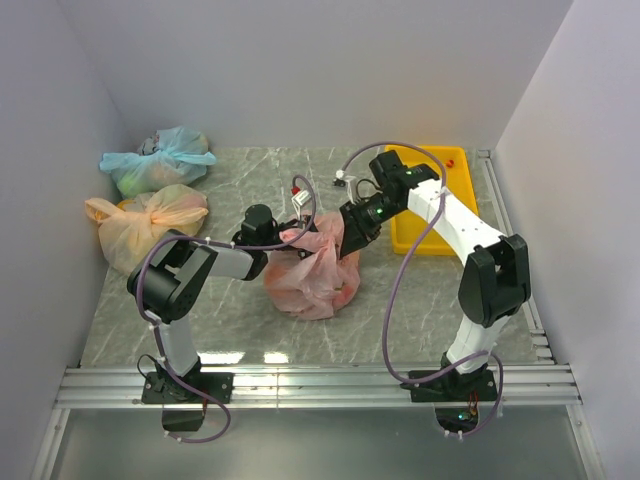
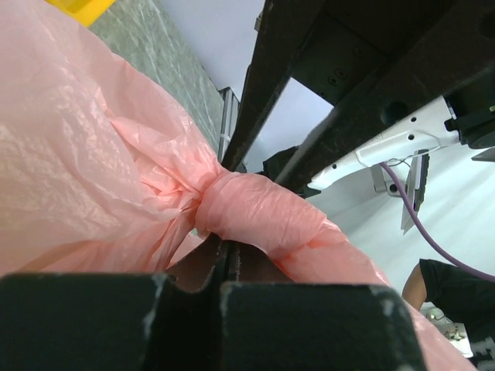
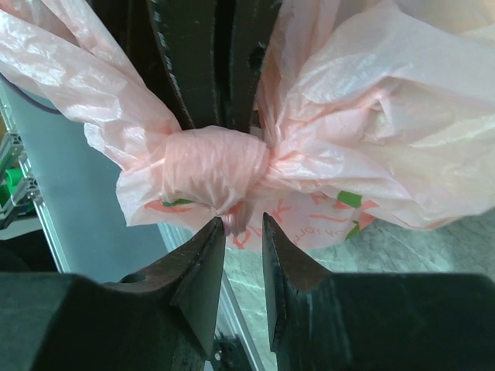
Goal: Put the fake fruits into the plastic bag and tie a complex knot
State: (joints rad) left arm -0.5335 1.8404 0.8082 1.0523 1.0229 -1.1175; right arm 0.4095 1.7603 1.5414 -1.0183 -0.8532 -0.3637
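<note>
Left gripper (image 2: 224, 263), near the centre: jaws seen shut beside the knot (image 3: 213, 174); pinched plastic cannot be told. Plastic bag (image 1: 310, 275) set at frame centre. Right gripper (image 3: 244, 228): jaws held slightly apart at the knot.

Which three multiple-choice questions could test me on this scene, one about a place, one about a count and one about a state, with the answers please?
1. Where on the table is the yellow tray?
A. far right
B. near left
C. at the centre

2. How many tied bags lie at the far left?
A. one
B. two
C. four

3. How is the top of the plastic bag?
A. spread wide open
B. twisted into a knot
C. cut off

Answers:
1 A, the top view shows it at the back, near the right wall.
2 B, a blue-green bag and a peach-orange bag lie there.
3 B, the right wrist view shows the knot close up.
</note>
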